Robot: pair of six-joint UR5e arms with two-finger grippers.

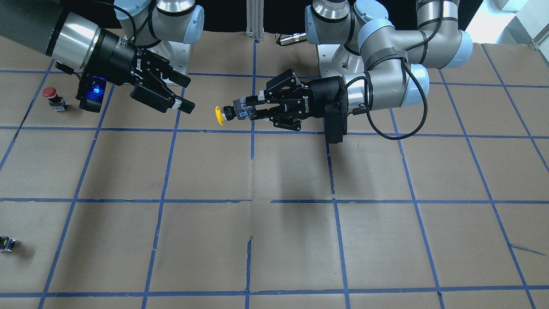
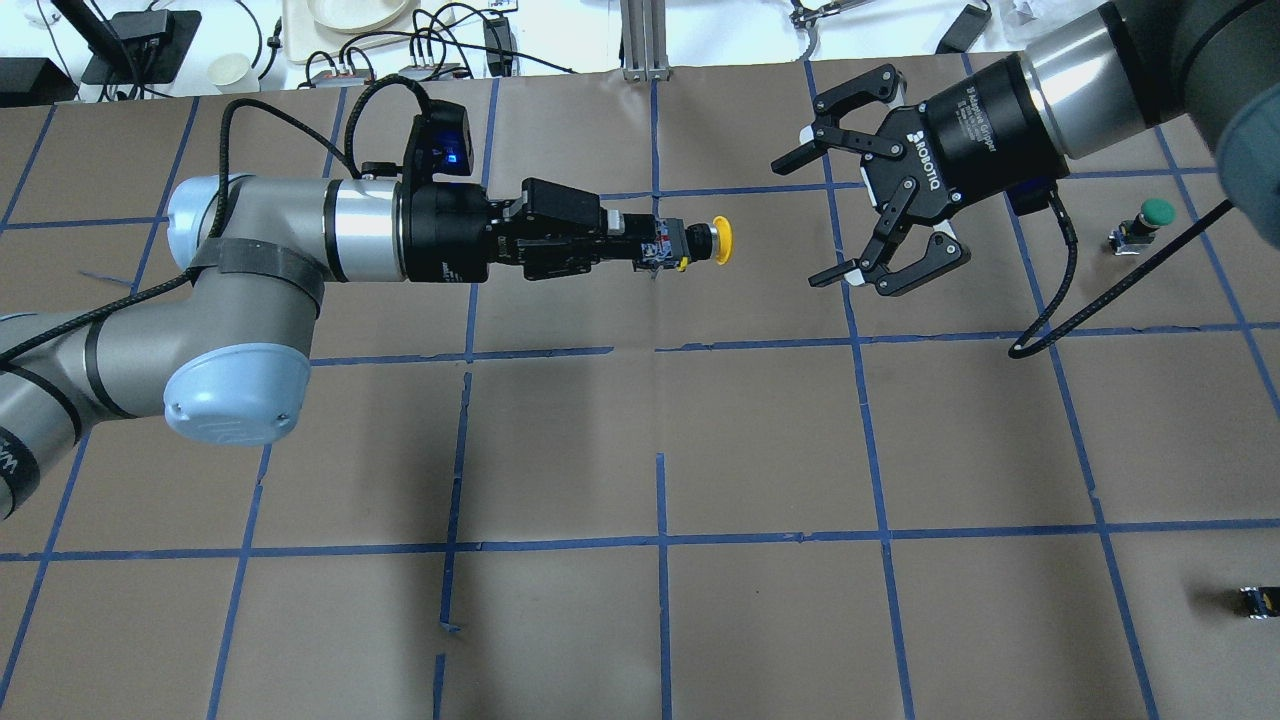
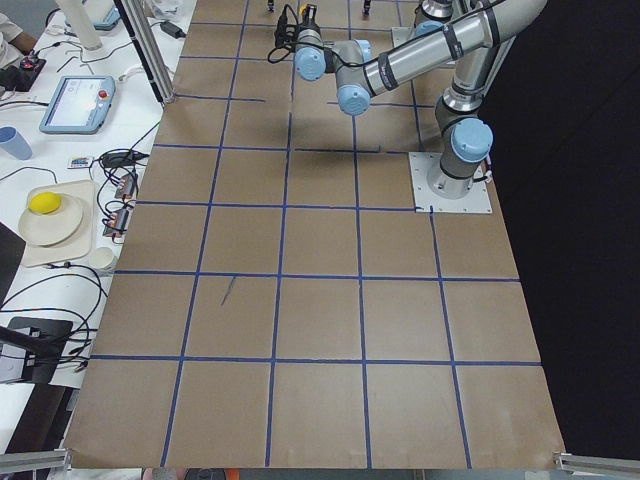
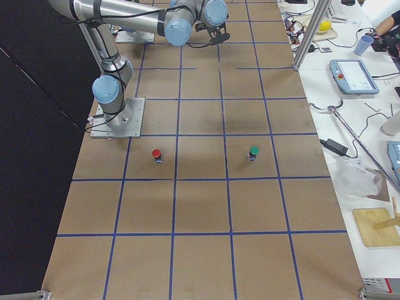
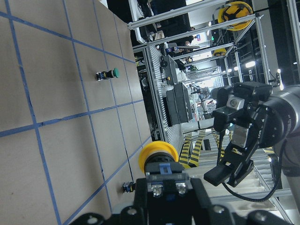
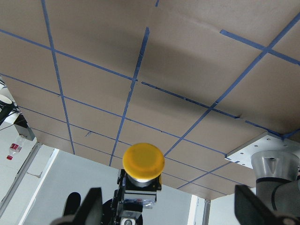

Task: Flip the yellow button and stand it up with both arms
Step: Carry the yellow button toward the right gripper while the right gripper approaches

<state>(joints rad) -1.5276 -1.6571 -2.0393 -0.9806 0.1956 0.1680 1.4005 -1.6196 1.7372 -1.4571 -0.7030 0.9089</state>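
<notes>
**Cap-first, dead ahead of the open right claw**

The left claw (image 2: pixel 648 250) is pinching the yellow button (image 2: pixel 700 243) by its dark body (image 2: pixel 672 246), with the arm stretched out level, well above the counter (image 2: pixel 660 620). Out past those fingertips the button runs lengthwise, flat to the counter, its cap (image 2: pixel 722 240) leading away from the left wrist. Beyond the cap there's a stretch of open air, and then the right claw (image 2: pixel 797 222), spread wide, holding nothing, mouth turned back toward the cap. In the right wrist view the cap shows face-on between the two fingers, a touch nearer one of them. So the button's long axis points almost straight into that open mouth. My read: the left claw is closing the gap, the right claw will meet the cap first, and it needs a small sideways nudge to centre.
</notes>
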